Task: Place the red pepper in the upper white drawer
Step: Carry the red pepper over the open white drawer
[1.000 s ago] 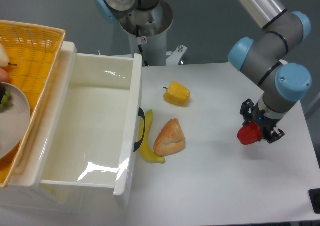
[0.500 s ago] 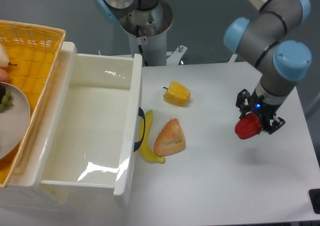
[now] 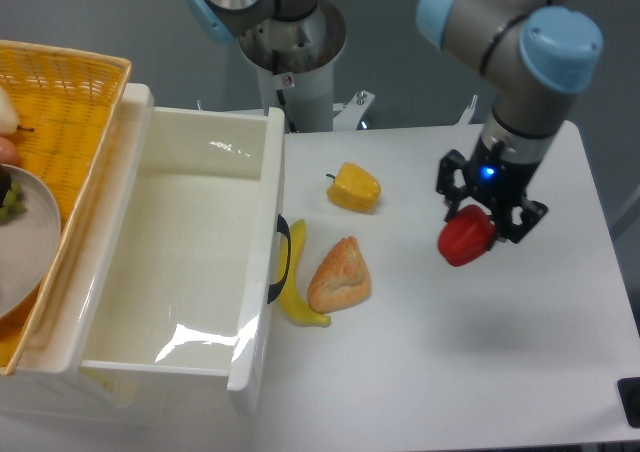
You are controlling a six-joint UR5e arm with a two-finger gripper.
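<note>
The red pepper (image 3: 466,239) hangs in the air above the right half of the table, held from above by my gripper (image 3: 478,222), which is shut on it. The upper white drawer (image 3: 190,252) stands pulled open on the left, deep and empty inside, with its dark curved handle (image 3: 279,259) facing the table. The pepper is well to the right of the drawer, with the bread and banana between them.
A yellow pepper (image 3: 355,187) lies at the table's back left. A bread piece (image 3: 340,275) and a banana (image 3: 298,280) lie beside the drawer front. A yellow wicker basket (image 3: 75,102) with a plate (image 3: 25,237) sits left of the drawer. The arm's base (image 3: 292,47) stands behind.
The gripper has lifted the red pepper off the table and carried it up and to the left, toward the drawer. Nothing else has moved.
</note>
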